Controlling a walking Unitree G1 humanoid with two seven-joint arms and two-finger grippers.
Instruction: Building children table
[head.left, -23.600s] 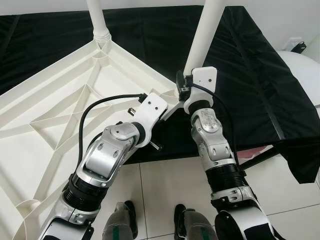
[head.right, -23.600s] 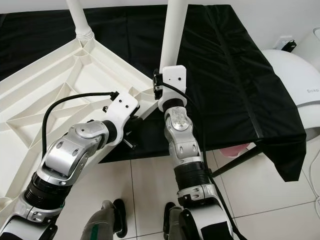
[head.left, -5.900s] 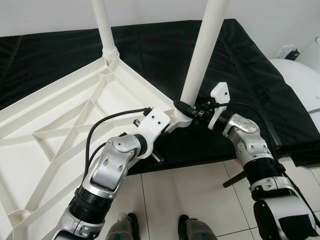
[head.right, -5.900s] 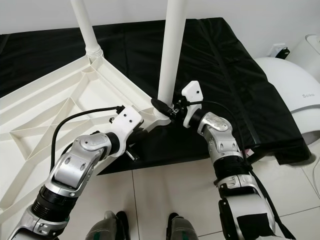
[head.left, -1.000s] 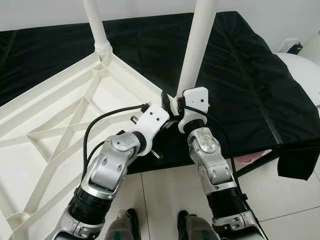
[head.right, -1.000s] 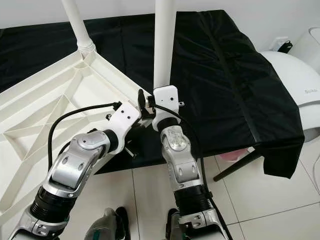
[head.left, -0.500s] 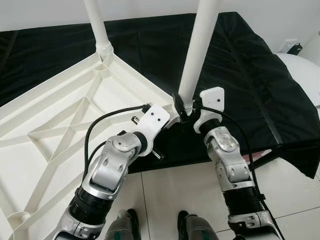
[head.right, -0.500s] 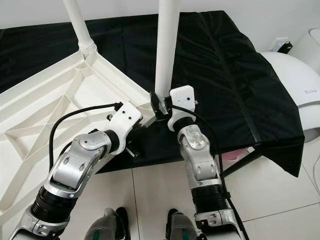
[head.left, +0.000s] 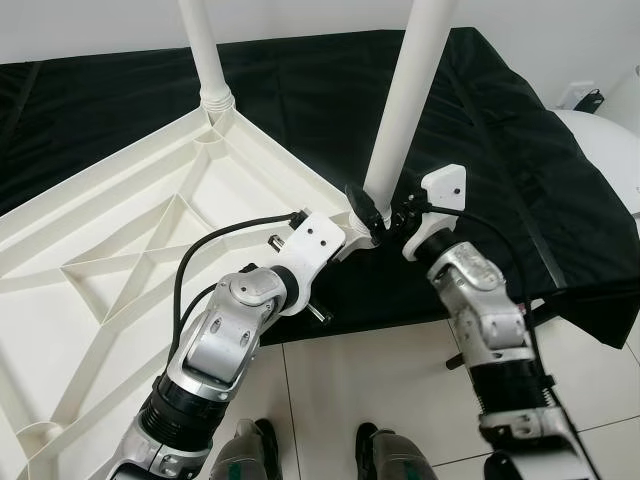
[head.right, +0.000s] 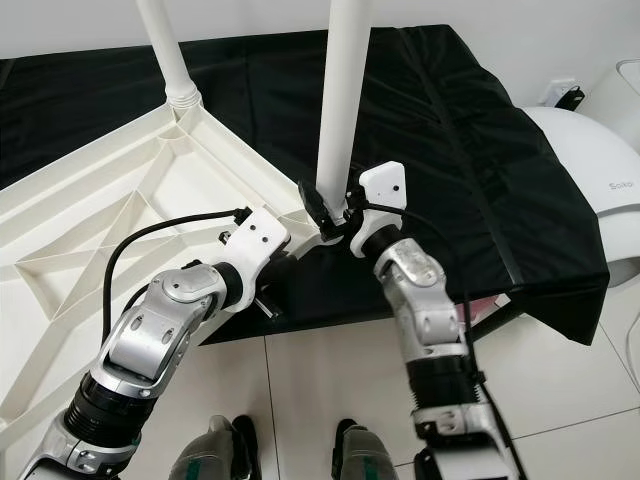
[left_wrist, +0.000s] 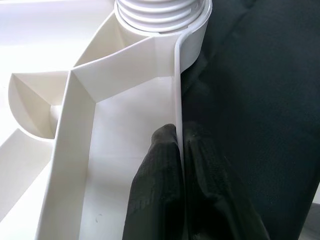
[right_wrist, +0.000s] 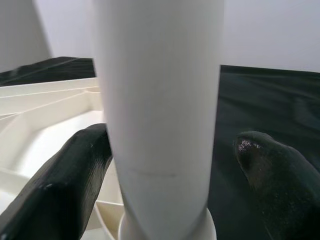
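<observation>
Since a moment ago our right arm has swung out to the side, and its right tool now reaches in at the bottom of the near leg from the right.

We think the big danger is the tabletop sliding or tipping. It lies upside down on the black bench, and its near corner hangs past the edge. If we push the leg sideways too hard, the whole thing could shift off. Our left tool is squeezed shut on the thin side wall of the tabletop, close to the leg's socket, so it helps hold things steady. If that grip slips, the top may turn with the leg.

Next, the leg could lean or jam in its socket if we turn it crooked. Our right tool has its fingers spread on both sides of the leg; one touches it, the other stands apart, so the hold looks loose and could slip.

The tabletop is white plastic with ribs underneath. The near leg stands up at the corner, and a far leg stands at the next corner.
</observation>
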